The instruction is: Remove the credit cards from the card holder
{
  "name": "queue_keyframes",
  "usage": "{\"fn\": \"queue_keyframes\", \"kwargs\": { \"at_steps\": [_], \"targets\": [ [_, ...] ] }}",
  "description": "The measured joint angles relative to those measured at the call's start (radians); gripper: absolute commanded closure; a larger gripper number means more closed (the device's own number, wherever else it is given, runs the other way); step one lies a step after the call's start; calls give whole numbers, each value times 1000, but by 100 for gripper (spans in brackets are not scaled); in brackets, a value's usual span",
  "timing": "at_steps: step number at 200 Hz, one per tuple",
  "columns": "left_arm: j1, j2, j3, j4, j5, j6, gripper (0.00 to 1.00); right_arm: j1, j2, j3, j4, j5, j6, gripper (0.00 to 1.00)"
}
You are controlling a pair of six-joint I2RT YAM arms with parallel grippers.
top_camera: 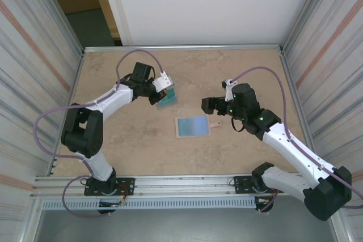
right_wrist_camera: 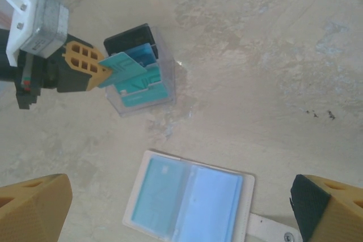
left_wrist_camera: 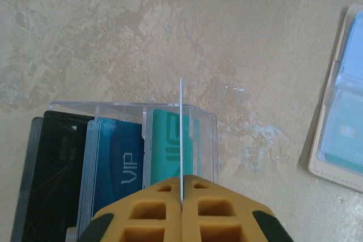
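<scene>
Your left hand point(left_wrist_camera: 181, 196) pinches a teal credit card point(right_wrist_camera: 122, 65) over the clear box point(left_wrist_camera: 211, 140) of cards point(left_wrist_camera: 122, 168). The card holder point(top_camera: 193, 126) lies open on the tabletop point(top_camera: 244, 72), a teal card point(right_wrist_camera: 159, 194) in its pocket; your right hand point(top_camera: 209, 105) hangs spread nearby.

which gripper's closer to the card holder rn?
Right. The right gripper hangs open close by the card holder, near its strap end. The left gripper is farther off, shut on a teal card over the clear box.
</scene>
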State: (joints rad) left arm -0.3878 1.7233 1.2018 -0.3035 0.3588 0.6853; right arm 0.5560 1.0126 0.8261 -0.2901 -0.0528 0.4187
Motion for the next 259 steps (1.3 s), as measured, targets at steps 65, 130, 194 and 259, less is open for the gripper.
{"fn": "queue_keyframes", "kwargs": {
  "at_steps": [65, 130, 194, 259],
  "targets": [
    [0, 79, 24, 11, 7, 6, 100, 0, 0, 0, 0, 8, 17, 1],
    [3, 85, 40, 10, 2, 26, 100, 0, 0, 0, 0, 8, 19, 1],
    [18, 85, 42, -16, -12, 45, 100, 2, 0, 0, 0, 8, 19, 1],
    [19, 113, 43, -23, -20, 52, 100, 11, 0, 0, 0, 8, 19, 1]
  ]
}}
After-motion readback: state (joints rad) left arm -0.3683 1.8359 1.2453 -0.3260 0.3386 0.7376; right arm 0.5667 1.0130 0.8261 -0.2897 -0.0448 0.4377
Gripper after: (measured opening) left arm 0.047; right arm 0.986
